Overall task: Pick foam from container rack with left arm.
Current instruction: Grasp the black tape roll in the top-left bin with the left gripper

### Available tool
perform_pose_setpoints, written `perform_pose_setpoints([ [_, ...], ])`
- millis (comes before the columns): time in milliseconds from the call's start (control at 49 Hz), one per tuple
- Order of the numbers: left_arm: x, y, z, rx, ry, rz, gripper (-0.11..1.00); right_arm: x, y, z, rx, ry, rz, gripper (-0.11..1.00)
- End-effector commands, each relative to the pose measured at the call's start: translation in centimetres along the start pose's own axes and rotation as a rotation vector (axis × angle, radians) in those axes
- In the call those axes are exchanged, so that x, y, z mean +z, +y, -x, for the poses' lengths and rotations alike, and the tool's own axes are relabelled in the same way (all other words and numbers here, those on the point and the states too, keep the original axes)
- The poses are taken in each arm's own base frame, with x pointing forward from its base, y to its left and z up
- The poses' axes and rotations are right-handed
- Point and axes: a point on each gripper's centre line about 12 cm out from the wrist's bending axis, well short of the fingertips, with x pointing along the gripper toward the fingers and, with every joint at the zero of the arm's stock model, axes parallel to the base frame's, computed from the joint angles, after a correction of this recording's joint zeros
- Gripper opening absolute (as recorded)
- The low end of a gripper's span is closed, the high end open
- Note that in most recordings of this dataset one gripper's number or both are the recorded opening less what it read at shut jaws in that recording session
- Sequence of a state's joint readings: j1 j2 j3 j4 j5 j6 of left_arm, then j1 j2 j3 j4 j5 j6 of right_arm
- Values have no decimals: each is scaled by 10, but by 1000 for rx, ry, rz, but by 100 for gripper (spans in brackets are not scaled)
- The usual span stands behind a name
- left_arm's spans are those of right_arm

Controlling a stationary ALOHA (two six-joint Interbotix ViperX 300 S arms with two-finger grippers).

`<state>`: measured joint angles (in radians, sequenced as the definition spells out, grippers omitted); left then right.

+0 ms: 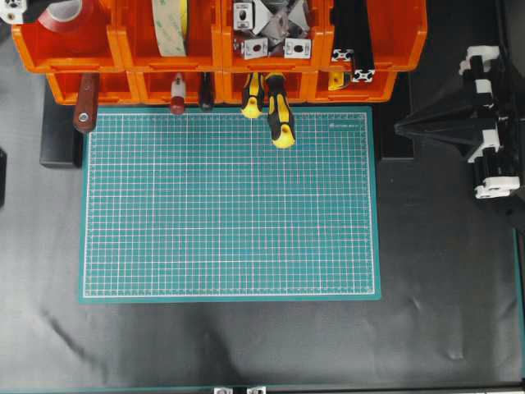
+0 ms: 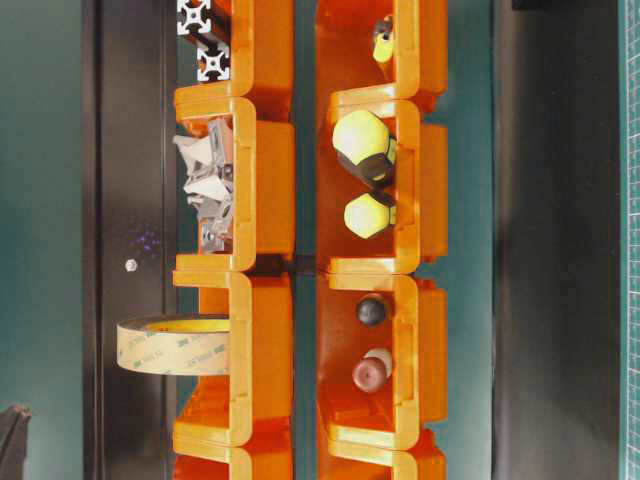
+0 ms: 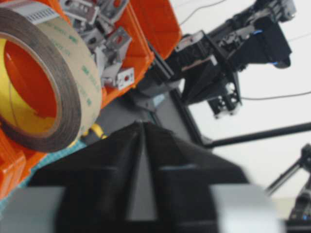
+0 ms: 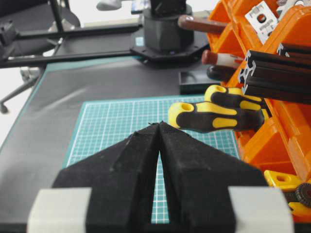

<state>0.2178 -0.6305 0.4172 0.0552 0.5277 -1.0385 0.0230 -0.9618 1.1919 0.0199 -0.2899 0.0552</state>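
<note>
A: Where is the ring-shaped roll of beige foam tape with the yellow inner band (image 3: 48,77)?

B: It stands on its edge in the back row of the bright orange plastic container rack (image 1: 119,57), in the second bin from the left of the overhead view. It sticks up above the bin rim. The black left gripper (image 3: 142,127) is near it but not touching, with the roll up and to the side of the tips.

A: Are the jaws ready?

B: I think not. The two fingers are pressed together with nothing between them. The black right gripper (image 4: 159,127) is closed and empty too, well apart over the dark table beside the green mat.

A: So what could go wrong?

B: If the left gripper advances closed, the tips may push the roll and not take it. On its edge, it could roll or tip deeper into the bin. The opening jaws may also catch the orange wall, or the grey metal corner brackets (image 3: 114,43) in the next bin. A grip on the rim only may slip, I suppose
</note>
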Motion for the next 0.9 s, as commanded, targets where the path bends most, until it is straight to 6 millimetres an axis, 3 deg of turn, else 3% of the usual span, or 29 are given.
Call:
perform_pose_setpoints([
  [0, 9, -9, 4, -29, -29, 5, 19, 9, 2, -2, 6, -29, 0, 0],
  [163, 5, -4, -8, 0, -9, 48, 68, 7, 1, -1, 6, -26, 7, 0],
  [285, 4, -1, -13, 11, -4, 113, 90, 6, 1, -1, 6, -23, 7, 0],
  [469, 5, 6, -19, 37, -10, 163, 87, 6, 3, -1, 12, -24, 7, 0],
  [877, 4, 23, -54, 105, 1, 179, 88, 11, 9, 3, 44, -43, 3, 0],
])
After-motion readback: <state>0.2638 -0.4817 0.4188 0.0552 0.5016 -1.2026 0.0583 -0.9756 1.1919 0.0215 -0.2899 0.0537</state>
